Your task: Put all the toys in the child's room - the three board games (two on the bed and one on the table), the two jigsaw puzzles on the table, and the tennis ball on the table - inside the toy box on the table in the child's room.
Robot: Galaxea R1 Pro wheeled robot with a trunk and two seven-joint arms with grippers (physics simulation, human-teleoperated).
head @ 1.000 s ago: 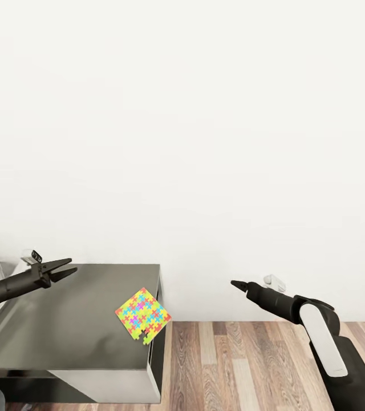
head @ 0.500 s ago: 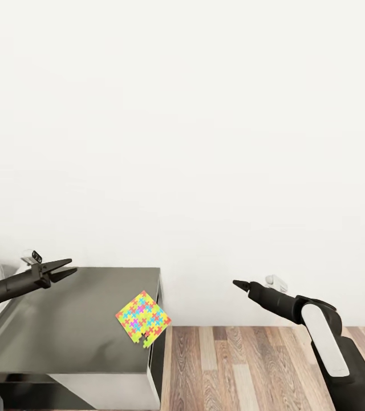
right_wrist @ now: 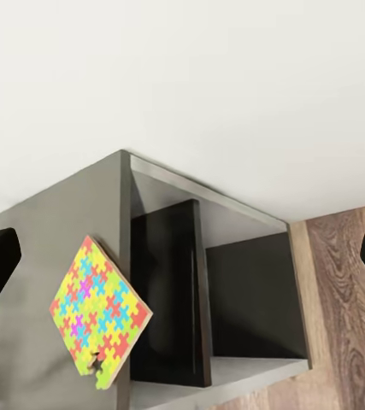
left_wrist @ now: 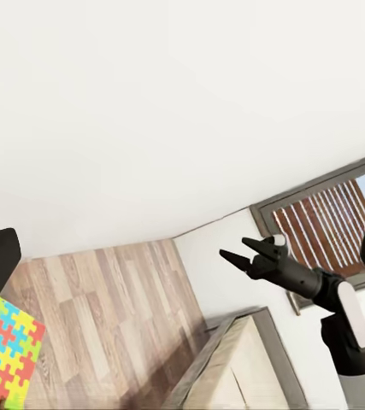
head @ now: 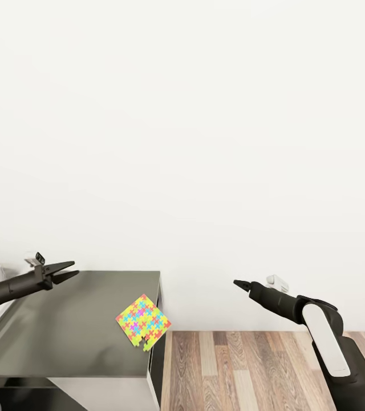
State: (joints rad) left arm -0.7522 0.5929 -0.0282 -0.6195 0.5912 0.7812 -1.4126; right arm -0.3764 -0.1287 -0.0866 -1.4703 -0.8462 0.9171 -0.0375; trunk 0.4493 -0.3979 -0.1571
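The left gripper (head: 65,272) hovers empty over the dark grey cabinet (head: 63,325), its fingers spread wide open; a jigsaw puzzle (head: 143,322) lies below and to its right, near the cabinet's corner with one edge hanging past the top. A good pickup would probably bring this gripper down on that overhanging edge and pinch the thin square there. Farther right, the right gripper (head: 240,284) hangs over the wood floor (head: 234,371), well apart from the puzzle, its fingers wide open and empty.

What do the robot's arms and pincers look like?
Both arms are dark grey tubes that narrow toward the tips. The right arm has a long white panel along one side. The left pincer and the right pincer each have two thin, pointed black fingers, with a small white block just behind them.
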